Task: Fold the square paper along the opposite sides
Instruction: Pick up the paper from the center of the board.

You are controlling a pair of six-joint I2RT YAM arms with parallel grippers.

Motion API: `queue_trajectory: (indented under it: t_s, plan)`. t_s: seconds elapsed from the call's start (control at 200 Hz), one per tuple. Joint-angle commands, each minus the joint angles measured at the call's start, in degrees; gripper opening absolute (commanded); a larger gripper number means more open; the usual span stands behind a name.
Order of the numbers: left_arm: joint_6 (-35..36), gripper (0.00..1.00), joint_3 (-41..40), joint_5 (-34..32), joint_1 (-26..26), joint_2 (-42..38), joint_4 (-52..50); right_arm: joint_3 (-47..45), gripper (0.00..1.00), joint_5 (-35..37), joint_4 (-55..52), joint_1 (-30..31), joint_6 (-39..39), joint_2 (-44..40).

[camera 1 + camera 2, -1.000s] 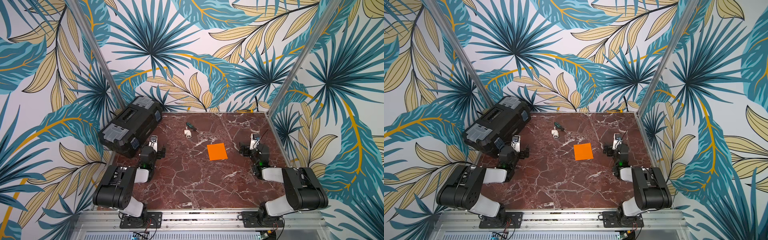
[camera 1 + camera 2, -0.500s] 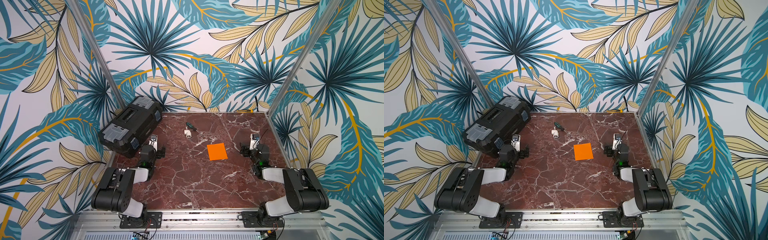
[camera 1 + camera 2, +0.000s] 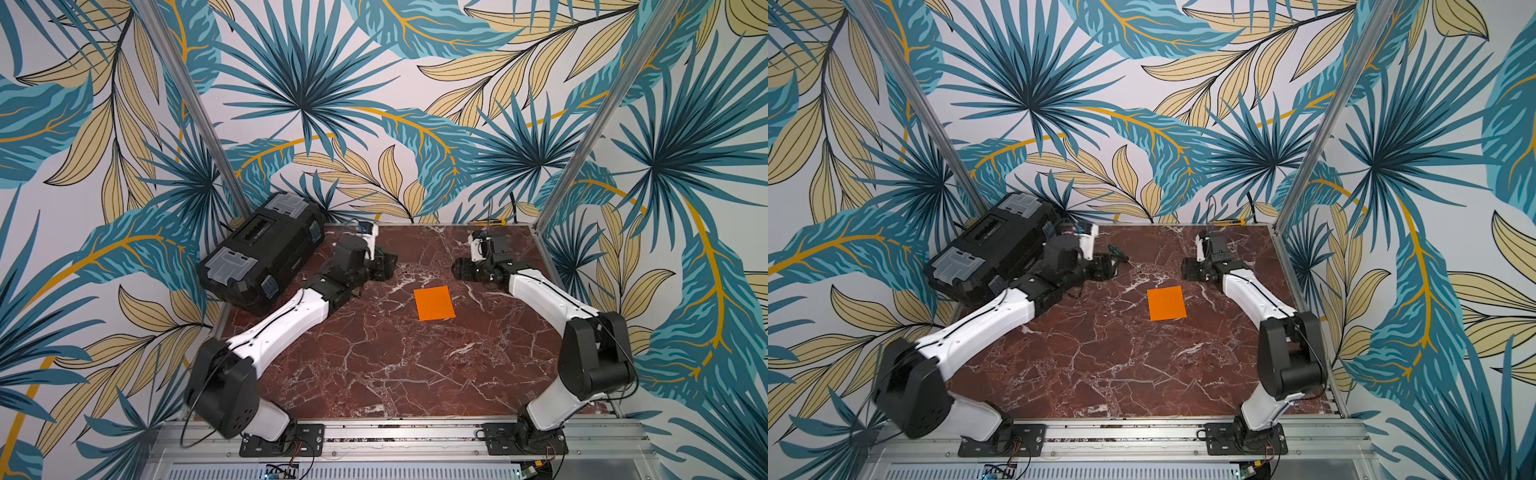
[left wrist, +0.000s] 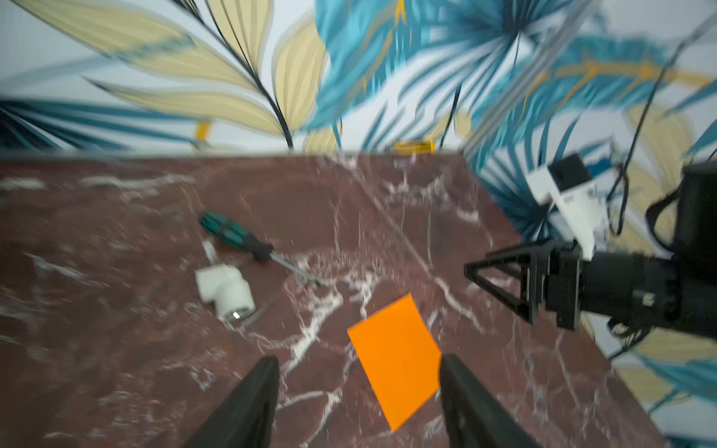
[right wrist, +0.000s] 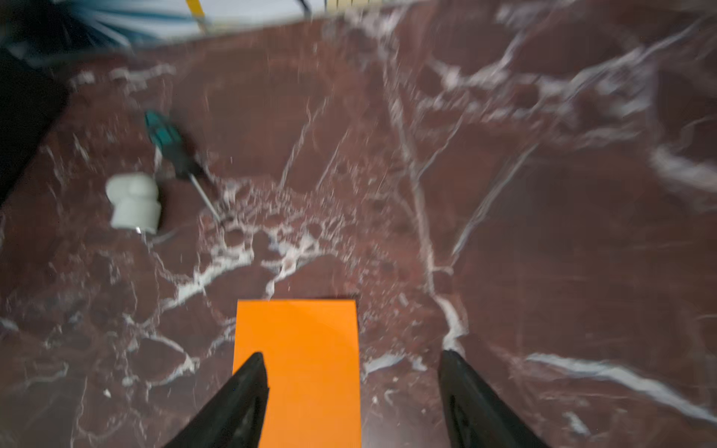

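The square paper [image 3: 434, 303] [image 3: 1167, 303] is a bright orange sheet lying flat on the marble table, right of the middle. My left gripper [image 3: 384, 266] [image 3: 1104, 268] hovers open beyond the paper's far left corner. In the left wrist view its jaws [image 4: 359, 358] stand apart with the paper [image 4: 394, 357] on the table below them. My right gripper [image 3: 459, 268] [image 3: 1187, 270] hovers open beyond the far right corner. The right wrist view shows the paper [image 5: 298, 368] under the right gripper [image 5: 353, 353], partly behind one finger [image 5: 248, 388]. Neither gripper holds anything.
A black toolbox [image 3: 262, 253] lies tilted at the back left, close to my left arm. A green-handled screwdriver [image 4: 236, 238] [image 3: 1115, 251] and a white pipe elbow [image 4: 225, 291] [image 5: 134, 205] lie behind the paper. A yellow tool [image 3: 496, 223] rests against the back wall.
Both arms have stretched out from their folded poses at the table's sides, forward and inward, to the paper's far side. The paper has not moved.
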Motion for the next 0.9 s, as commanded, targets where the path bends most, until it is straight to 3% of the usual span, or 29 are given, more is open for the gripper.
queue_trajectory:
  t_s: [0.0,0.2,0.3,0.416,0.896]
  plan:
    - [-7.6,0.64,4.9,2.0,-4.3,8.7,-10.5,2.7,0.73,-5.4,-9.0,0.3,1.2,4.0]
    - [-11.4,0.61,13.8,-5.3,-7.8,18.0,-18.7,6.4,0.71,-6.0,-8.5,0.3,-1.3,8.4]
    - [-11.5,0.60,18.5,-5.9,-8.8,22.8,-23.3,8.0,0.69,-5.6,-8.5,0.3,-2.3,10.7]
    - [-12.0,0.50,22.3,-5.9,-9.5,27.8,-26.1,10.2,0.64,-6.2,-8.4,0.3,-3.1,13.9]
    - [-13.4,0.42,30.0,-8.4,-9.7,38.0,-31.5,14.5,0.60,-5.0,-8.7,0.3,-2.0,21.0]
